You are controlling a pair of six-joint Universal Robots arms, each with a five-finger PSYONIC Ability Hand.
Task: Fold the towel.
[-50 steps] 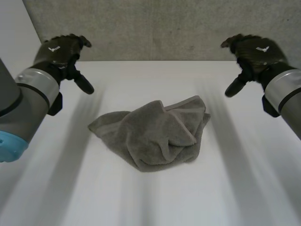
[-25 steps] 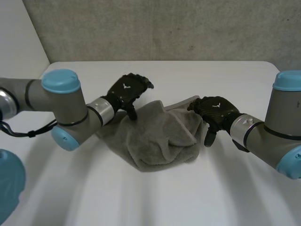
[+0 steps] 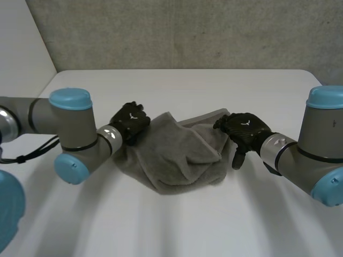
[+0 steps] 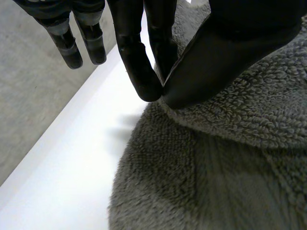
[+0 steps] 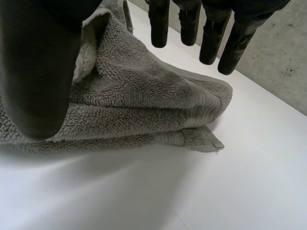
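Observation:
A crumpled grey towel (image 3: 177,155) lies in a heap mid-table. My left hand (image 3: 130,121) is at its left edge. In the left wrist view its thumb (image 4: 225,52) rests on the towel (image 4: 216,167) and two fingers (image 4: 141,72) close against the thumb's tip at the cloth's edge, pinching it. My right hand (image 3: 244,127) hovers at the towel's right edge, open. In the right wrist view its straight fingers (image 5: 211,33) hang over the folded layers of the towel (image 5: 144,100), with the thumb (image 5: 38,72) apart on the other side.
The white table (image 3: 187,225) has bare surface in front of and behind the towel. A grey wall (image 3: 187,32) runs along the far edge. Both forearms lie low over the table, with blue-capped elbows at left (image 3: 69,101) and right (image 3: 327,101).
Both hands came down from the far corners to the towel. Since half a second ago the left hand slid to the towel's left edge and closed its fingers; the right hand barely moved.

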